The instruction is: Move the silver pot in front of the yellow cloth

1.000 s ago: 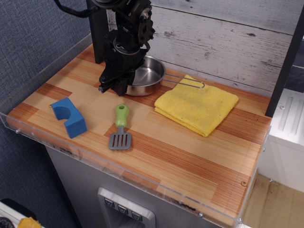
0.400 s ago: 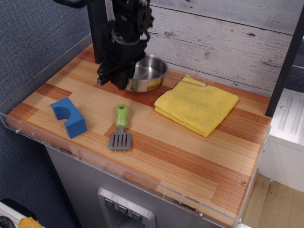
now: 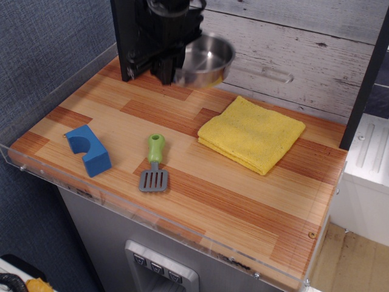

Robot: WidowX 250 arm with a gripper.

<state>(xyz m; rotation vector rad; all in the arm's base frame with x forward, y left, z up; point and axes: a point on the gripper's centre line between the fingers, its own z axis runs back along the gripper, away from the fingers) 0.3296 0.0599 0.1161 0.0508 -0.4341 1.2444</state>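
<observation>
The silver pot [image 3: 206, 59] hangs in the air above the back of the table, tilted, with its thin wire handle [image 3: 264, 74] pointing right and blurred. My black gripper [image 3: 170, 68] is shut on the pot's left rim and holds it well above the wood. The yellow cloth [image 3: 251, 134] lies folded on the table, right of centre, below and to the right of the pot. The fingertips are partly hidden behind the gripper body.
A blue foam block [image 3: 89, 149] sits near the front left. A small grey spatula with a green handle [image 3: 154, 163] lies in the middle front. A clear plastic rim [image 3: 182, 226] edges the table. A white plank wall [image 3: 292, 42] stands behind.
The gripper has lifted the pot off the table and carried it up and slightly right. The handle no longer rests on the cloth. Nothing else moved.
</observation>
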